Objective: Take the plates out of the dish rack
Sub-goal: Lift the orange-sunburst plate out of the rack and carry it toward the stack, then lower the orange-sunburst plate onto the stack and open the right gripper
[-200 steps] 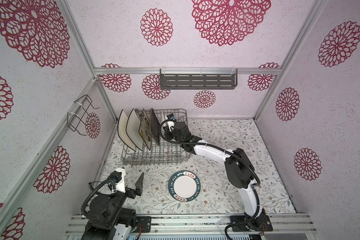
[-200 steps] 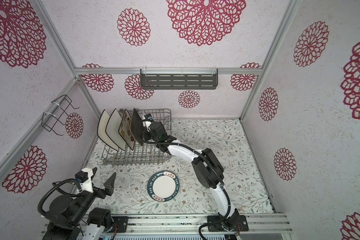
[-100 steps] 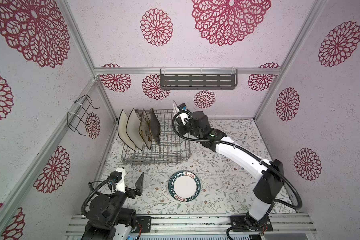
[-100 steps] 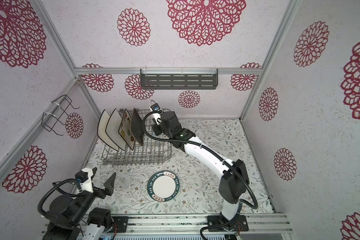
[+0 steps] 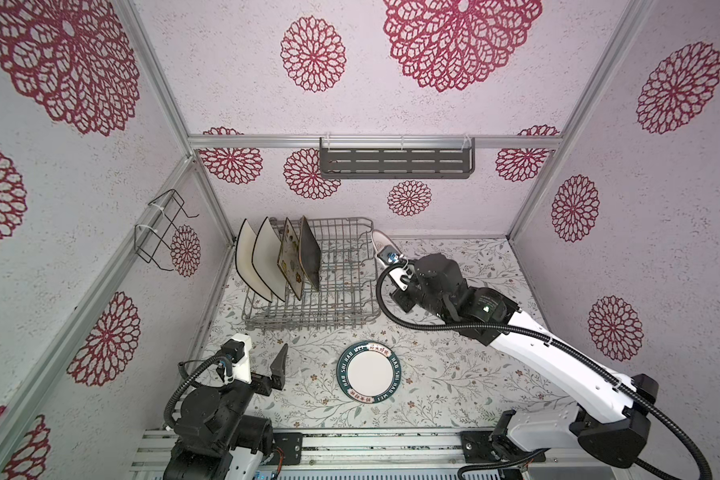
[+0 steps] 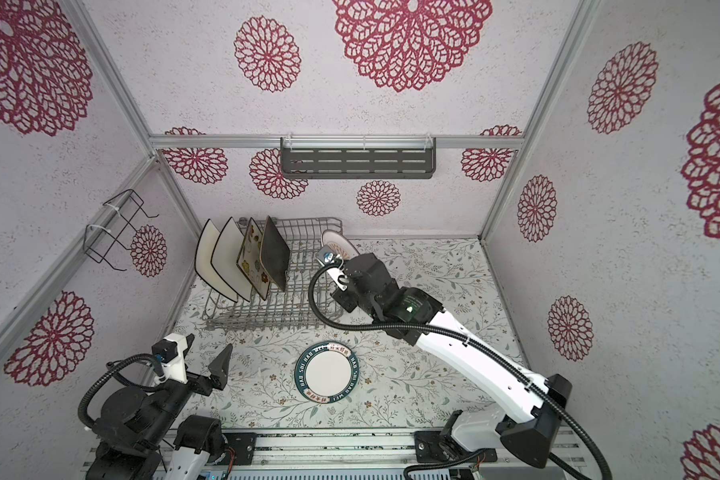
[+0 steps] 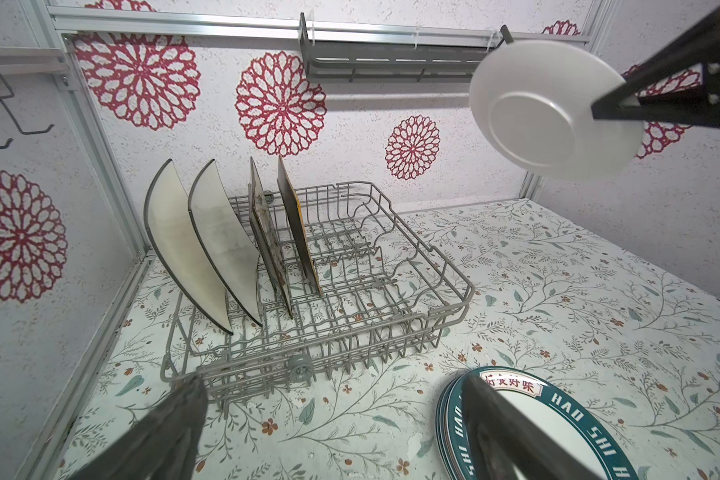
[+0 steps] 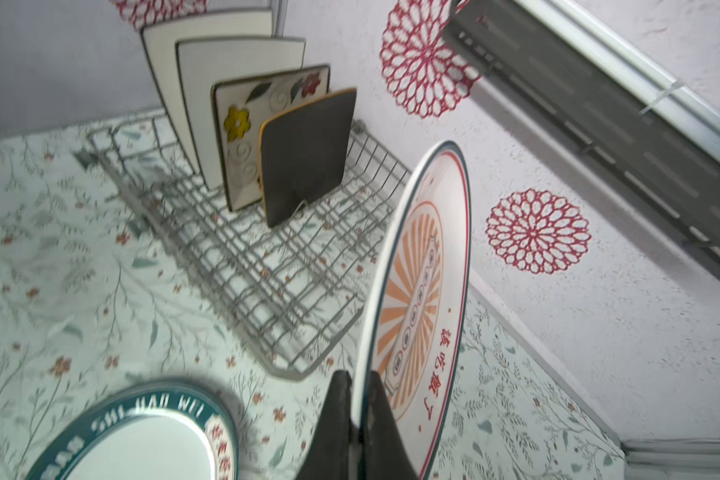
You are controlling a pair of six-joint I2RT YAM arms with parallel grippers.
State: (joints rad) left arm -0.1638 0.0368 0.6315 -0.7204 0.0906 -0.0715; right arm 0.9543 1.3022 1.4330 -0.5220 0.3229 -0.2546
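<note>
The grey wire dish rack [image 5: 308,325] [image 6: 267,321] [image 7: 308,332] [image 8: 267,299] stands at the back left. At its left end, two white black-rimmed square plates [image 5: 248,259] [image 5: 269,257], a flowered one [image 5: 289,262] and a dark brown one [image 5: 310,259] stand upright. My right gripper [image 8: 356,380] is shut on the rim of a small round plate [image 8: 425,270] [image 5: 381,241] [image 6: 337,245] [image 7: 537,116] with an orange sunburst, held on edge in the air just past the rack's right end. My left gripper [image 5: 262,357] [image 6: 206,349] [image 7: 331,380] rests open and empty near the front left.
A stack of round plates with dark green rims [image 5: 370,372] [image 6: 328,377] [image 7: 558,424] [image 8: 142,436] lies flat on the flowered table in front of the rack. A dark grey slotted shelf [image 5: 395,162] hangs on the back wall, and a black wire bracket [image 5: 159,232] on the left wall.
My right arm has lifted the round sunburst plate up out of the rack and carried it rightward past the rack's right end. The left arm has stayed still.
</note>
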